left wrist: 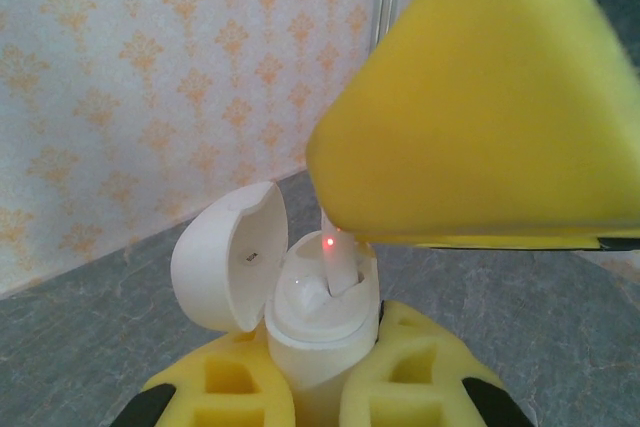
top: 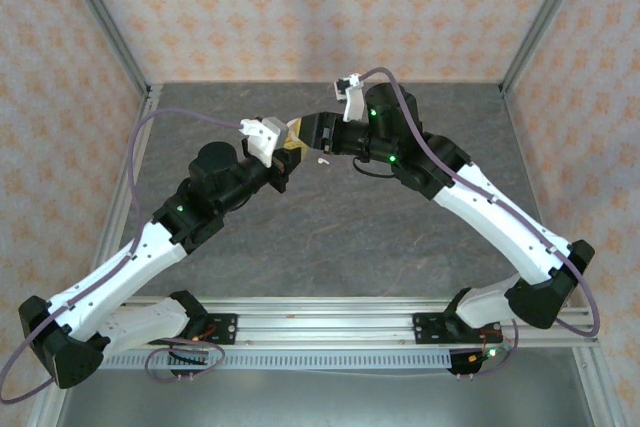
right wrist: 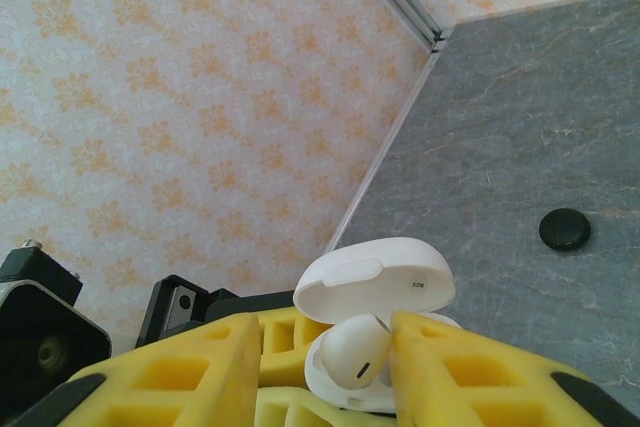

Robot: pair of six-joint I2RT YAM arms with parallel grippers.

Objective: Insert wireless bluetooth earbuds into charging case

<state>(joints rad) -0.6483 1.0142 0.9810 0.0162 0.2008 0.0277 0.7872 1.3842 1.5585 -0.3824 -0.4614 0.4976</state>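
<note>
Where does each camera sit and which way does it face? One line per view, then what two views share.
Top external: above and behind the bases, looking down on the table; both arms show, left gripper and right gripper close together.
Left wrist: looks along its own fingers at the open case they clamp; a right finger looms above.
Right wrist: looks along its own fingers at an earbud in the case.
Shared: both wrist views show case and earbud.

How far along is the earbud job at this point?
Done: the charging case is clamped in the left gripper with its lid open. In hand: a white earbud sits in the case between the fingers of the right gripper; whether it is let go is unclear. Left: a small white piece on the table, possibly another earbud.
</note>
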